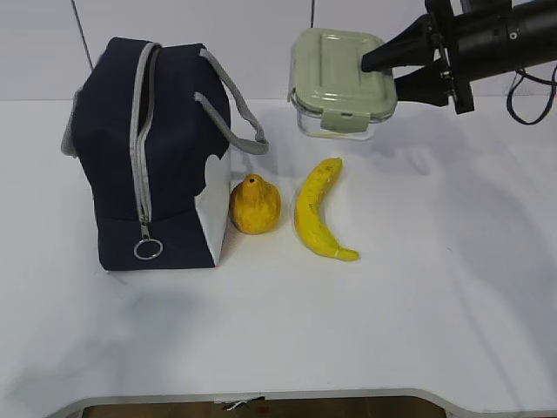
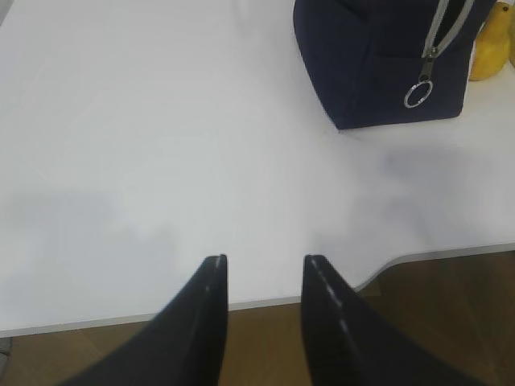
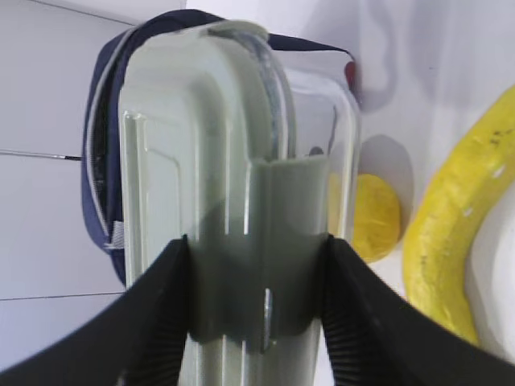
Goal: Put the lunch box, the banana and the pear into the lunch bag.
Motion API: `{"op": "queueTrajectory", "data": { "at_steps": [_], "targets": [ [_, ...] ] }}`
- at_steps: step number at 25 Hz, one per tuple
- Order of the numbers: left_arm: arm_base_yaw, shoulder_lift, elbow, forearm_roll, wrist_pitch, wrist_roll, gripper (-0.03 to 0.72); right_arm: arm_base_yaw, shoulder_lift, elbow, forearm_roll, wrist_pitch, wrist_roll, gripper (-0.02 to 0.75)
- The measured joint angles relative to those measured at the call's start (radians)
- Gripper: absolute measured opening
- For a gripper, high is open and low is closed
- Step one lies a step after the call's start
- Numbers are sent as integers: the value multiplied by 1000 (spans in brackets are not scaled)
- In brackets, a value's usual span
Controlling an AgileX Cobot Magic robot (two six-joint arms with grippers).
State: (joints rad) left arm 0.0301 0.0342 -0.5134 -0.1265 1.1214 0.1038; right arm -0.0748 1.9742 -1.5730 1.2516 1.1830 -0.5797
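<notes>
Nothing bagged yet: right gripper pinches the box aloft far right of the bag, pear and banana on the table, left gripper spread, empty.

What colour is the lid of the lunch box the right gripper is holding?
Pale sage green, on the lunch box; the exterior view shows it best.

No legible text, label, brand, number or sign was found on any item in the three views.
</notes>
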Motion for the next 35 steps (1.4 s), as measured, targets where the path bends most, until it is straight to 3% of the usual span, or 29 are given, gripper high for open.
{"op": "queueTrajectory", "data": {
  "at_steps": [8, 13, 20, 24, 28, 35],
  "targets": [
    [0, 170, -81, -68, -96, 0, 239, 54, -50, 0, 25, 0, 0, 372],
    [0, 327, -128, -173, -197, 19, 261, 109, -56, 0, 83, 2, -2, 372],
    [0, 604, -202, -358, -329, 198, 361, 194, -56, -17, 124, 2, -18, 372],
    [0, 772, -263, -454, -390, 323, 368, 225, -56, -44, 138, 6, -19, 403],
    [0, 942, -360, -560, -407, 434, 370, 241, -56, -69, 140, 7, -21, 374],
    [0, 1206, -521, -696, -370, 539, 370, 244, -56, -74, 147, 0, -25, 372]
  ]
}}
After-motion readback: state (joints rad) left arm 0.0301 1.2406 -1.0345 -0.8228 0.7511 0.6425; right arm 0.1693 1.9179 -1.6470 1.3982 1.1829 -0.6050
